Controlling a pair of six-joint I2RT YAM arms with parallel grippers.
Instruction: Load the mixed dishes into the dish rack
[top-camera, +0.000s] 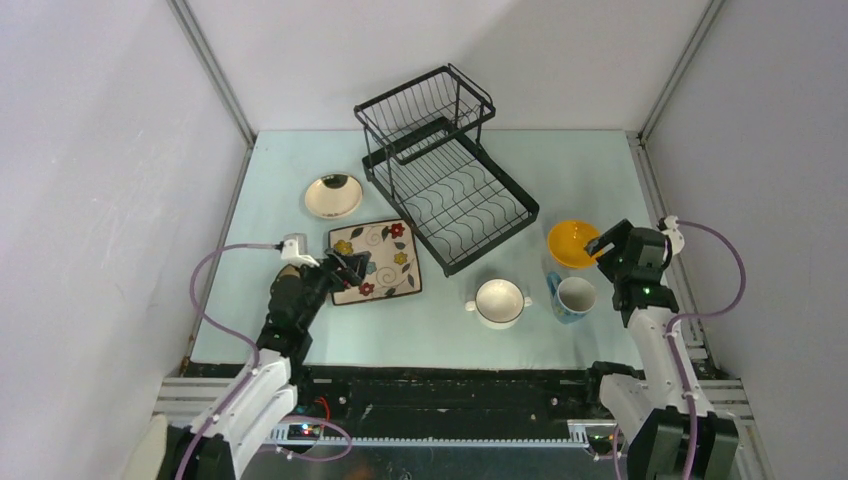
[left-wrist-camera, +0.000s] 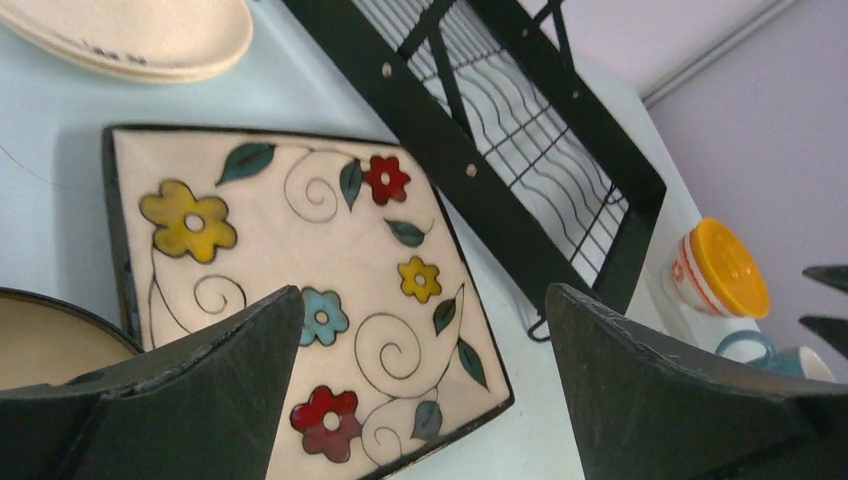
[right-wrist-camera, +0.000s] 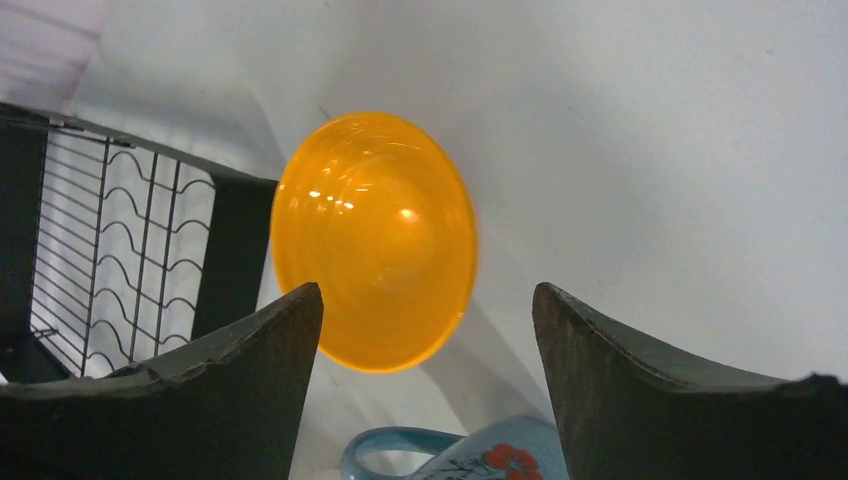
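At the left of the table (top-camera: 585, 165), the left pincer (top-camera: 345, 268) hangs over the near-left edge of the square cream floral plate (left-wrist-camera: 300, 230), its jaws spread wide with nothing between them. The fingertips do not touch the plate. The plate lies flat, its far-right edge just beside the lower tray of the dish rack (top-camera: 450, 185). Beyond the plate's far-left corner sit the round cream plates (top-camera: 333, 196), stacked and apart from the rack.

On the right side, the right pincer (right-wrist-camera: 428, 290) is likewise spread and grips nothing. It points at the yellow bowl (right-wrist-camera: 375, 240), which sits on the table just ahead of the fingers and near the rack's right corner. Just below the pincer, toward the arm bases, stands the blue mug (top-camera: 573, 298), upright. The white two-handled cup (top-camera: 498, 302) stands to the left of the mug, near it but apart.

The rack stands at the far middle of the table, its raised basket at the far end and the slotted tray reaching toward the bowl.
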